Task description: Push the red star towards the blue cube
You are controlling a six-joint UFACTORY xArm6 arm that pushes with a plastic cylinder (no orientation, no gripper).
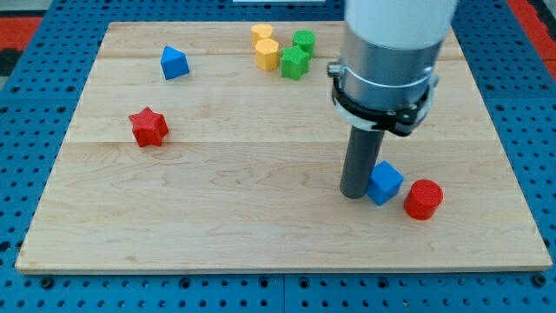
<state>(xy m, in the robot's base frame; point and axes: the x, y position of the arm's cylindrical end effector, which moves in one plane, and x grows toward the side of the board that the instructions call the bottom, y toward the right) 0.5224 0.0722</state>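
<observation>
My tip (pixel 354 195) touching blue cube (pixel 384 183); red star (pixel 148 127) far left.

We record on the wooden worktop (pixel 261 235): a blue triangular block (pixel 174 63) at eleven o'clock; two touching yellow blocks (pixel 264 45) and two touching green blocks (pixel 298 54) at twelve; a red cylinder (pixel 423 199) at four.

Pale wooden board (pixel 261 235) of joined planks, lying on a blue pegboard bench (pixel 521 104) dotted with holes; red pegboard (pixel 22 22) beyond both top corners.
</observation>
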